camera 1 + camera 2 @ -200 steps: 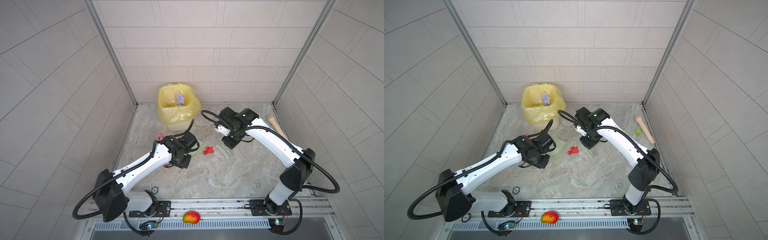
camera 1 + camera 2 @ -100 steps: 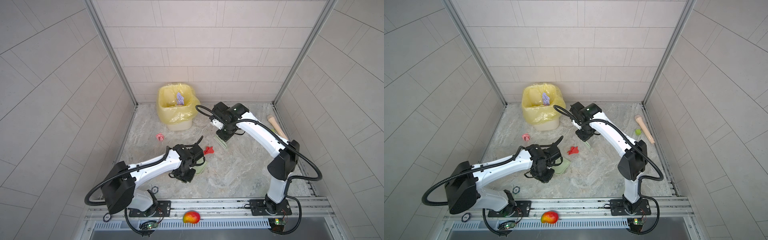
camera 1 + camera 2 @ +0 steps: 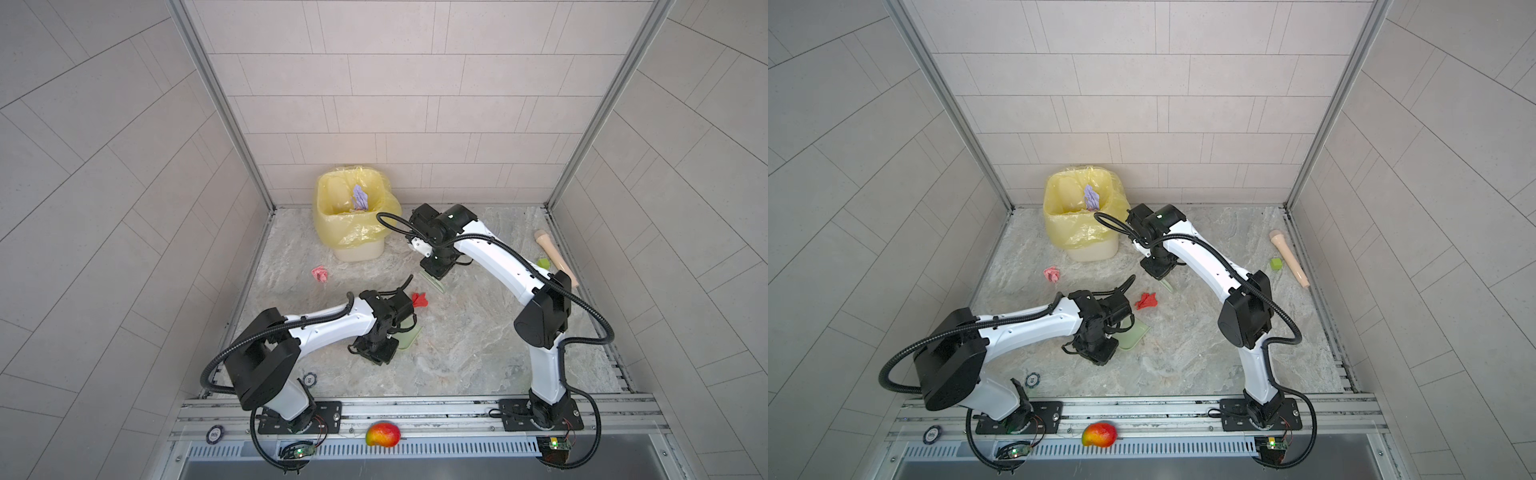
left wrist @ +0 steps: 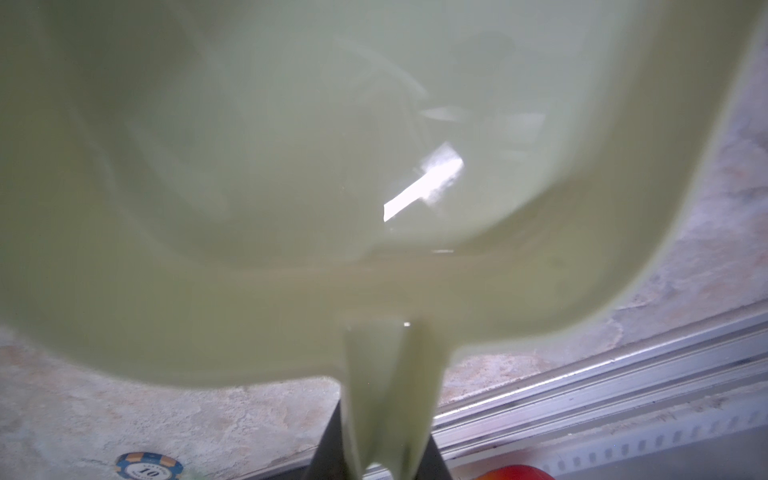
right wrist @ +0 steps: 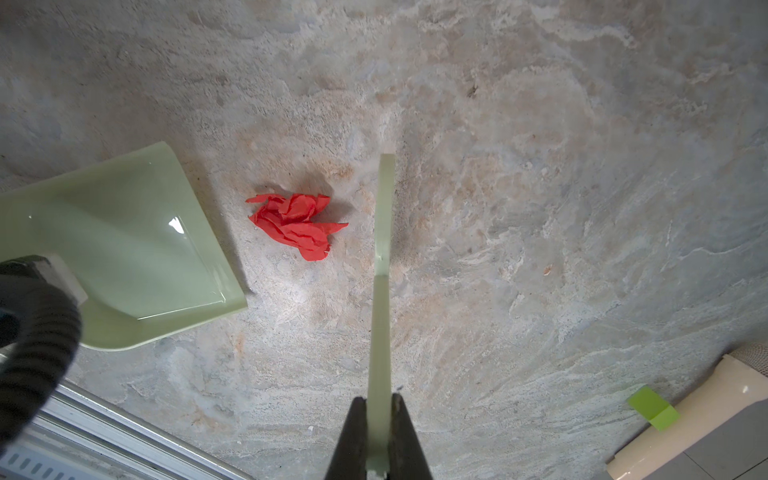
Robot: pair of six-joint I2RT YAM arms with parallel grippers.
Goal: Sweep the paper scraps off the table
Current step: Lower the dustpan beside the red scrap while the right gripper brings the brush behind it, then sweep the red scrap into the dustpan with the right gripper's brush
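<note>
A red paper scrap (image 3: 419, 300) (image 5: 297, 224) lies mid-table (image 3: 478, 353). A pink scrap (image 3: 320, 273) sits left of it, near the bin, and a lavender scrap (image 3: 360, 198) lies inside the bin. My left gripper (image 4: 386, 461) is shut on the handle of a pale green dustpan (image 3: 409, 338) (image 5: 124, 232); the pan rests just in front of the red scrap. My right gripper (image 5: 379, 436) (image 3: 434, 270) is shut on a thin pale green scraper (image 5: 382, 249), whose blade stands beside the red scrap, apart from it.
A yellow-bagged bin (image 3: 353, 216) stands at the back left. A green cube (image 3: 542, 262) and a wooden handle (image 3: 555, 257) lie by the right rail. A poker chip (image 3: 308, 379) lies front left, and a mango (image 3: 382, 434) on the front rail.
My left arm has carried the dustpan from left of the red scrap toward the front. My right arm has drawn the scraper left and a little back.
</note>
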